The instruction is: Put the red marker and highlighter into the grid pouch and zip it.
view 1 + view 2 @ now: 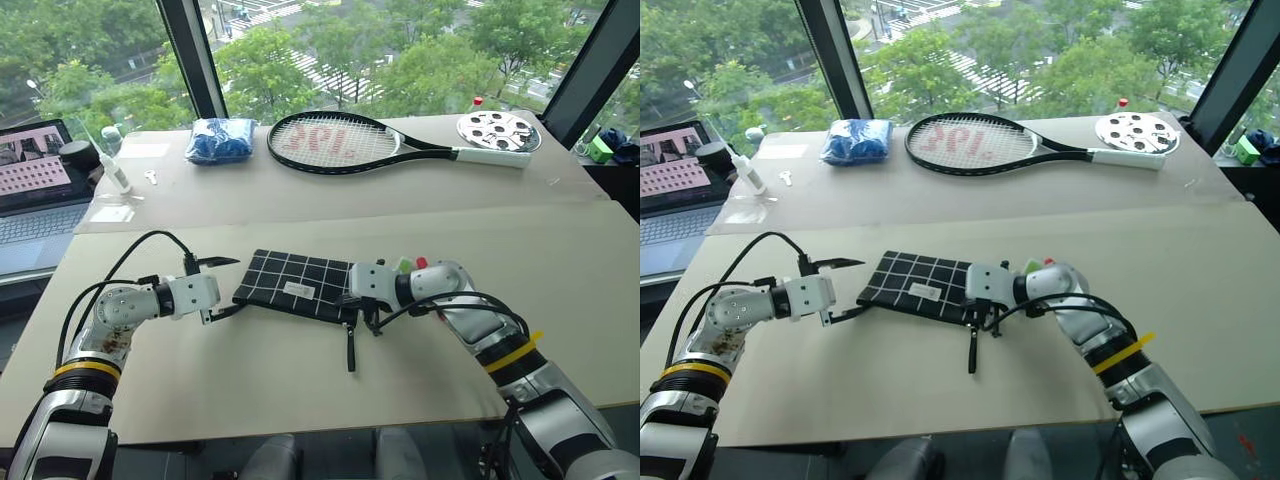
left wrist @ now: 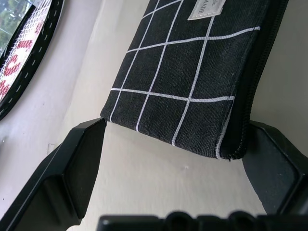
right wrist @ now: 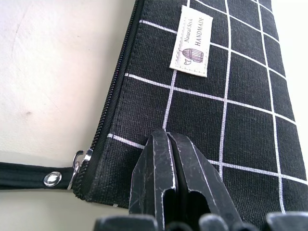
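Bracketing the grid pouch [image 1: 295, 285] at mid-table, with the red marker and highlighter just beyond its right end
Left gripper [image 1: 222, 288] gapes wide at its left end; right gripper [image 3: 175, 159], fingers pressed together and empty-handed, rests on the zipped black fabric by the pull strap [image 1: 351, 350]

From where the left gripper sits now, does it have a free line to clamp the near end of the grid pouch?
Probably yes. The left gripper is open, one finger either side of the grid pouch end, nothing between them. The right gripper, shut, rests on the pouch's other end, clear of that approach.
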Tool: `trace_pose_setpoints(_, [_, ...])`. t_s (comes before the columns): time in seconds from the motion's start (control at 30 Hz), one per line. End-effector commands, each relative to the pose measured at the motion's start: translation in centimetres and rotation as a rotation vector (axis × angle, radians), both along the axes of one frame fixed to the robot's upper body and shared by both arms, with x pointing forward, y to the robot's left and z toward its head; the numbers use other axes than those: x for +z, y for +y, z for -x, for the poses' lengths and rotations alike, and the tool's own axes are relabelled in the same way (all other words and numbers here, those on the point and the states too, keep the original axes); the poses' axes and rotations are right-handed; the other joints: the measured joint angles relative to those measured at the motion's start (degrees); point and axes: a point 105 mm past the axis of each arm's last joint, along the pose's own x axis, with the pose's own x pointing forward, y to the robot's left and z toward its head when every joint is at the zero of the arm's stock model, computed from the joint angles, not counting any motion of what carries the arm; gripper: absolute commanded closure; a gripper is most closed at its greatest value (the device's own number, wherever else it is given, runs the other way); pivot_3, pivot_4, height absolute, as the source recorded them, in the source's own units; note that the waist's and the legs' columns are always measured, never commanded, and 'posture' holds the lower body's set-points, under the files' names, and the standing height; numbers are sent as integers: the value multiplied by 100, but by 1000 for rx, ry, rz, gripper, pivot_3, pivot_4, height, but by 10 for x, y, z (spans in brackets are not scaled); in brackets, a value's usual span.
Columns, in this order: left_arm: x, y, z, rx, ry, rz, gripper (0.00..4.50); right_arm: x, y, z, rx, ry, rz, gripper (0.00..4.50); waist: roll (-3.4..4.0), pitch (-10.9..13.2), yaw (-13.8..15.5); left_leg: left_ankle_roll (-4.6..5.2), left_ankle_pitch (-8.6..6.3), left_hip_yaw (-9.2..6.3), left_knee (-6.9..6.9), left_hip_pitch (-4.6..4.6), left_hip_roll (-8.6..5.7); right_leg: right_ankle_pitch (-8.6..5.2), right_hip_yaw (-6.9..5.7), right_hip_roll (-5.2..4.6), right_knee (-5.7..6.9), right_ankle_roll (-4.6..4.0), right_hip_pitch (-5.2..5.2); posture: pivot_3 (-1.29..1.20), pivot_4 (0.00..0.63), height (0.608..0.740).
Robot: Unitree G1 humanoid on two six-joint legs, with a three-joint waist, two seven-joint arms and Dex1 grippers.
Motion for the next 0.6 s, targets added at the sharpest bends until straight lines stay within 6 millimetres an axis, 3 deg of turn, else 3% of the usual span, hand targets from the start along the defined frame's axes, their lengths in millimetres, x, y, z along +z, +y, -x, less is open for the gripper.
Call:
trace_pose_setpoints(0.03, [-17, -4, 4, -18, 42, -42, 0, 0, 0, 4, 8, 8, -1, 4437, 0, 0, 2, 0, 0, 0, 0, 0, 0, 0, 0, 0, -1, 1, 0, 0, 150, 740])
trace_pose_setpoints(0.33, [-18, -1, 0, -27, 20, -85, 0, 4, 2, 5, 12, 9, -20, 4437, 0, 0, 20, 1, 0, 0, 0, -1, 0, 2, 0, 0, -3, 3, 1, 0, 150, 740])
trace_pose_setpoints(0.43, [-19, -1, 0, -31, 37, -79, 708, 5, 2, 5, 8, 7, -27, 4500, 0, 0, 18, 1, -1, 1, 0, 0, 0, 2, 0, 0, -5, 4, 1, 0, 150, 740])
trace_pose_setpoints(0.6, [-22, -1, -1, -28, 78, -56, 2588, 6, 1, 6, 5, 5, -32, 4500, 0, 0, 13, 3, -2, 1, 0, 0, 1, 3, 0, 1, -5, 5, 1, 0, 150, 740])
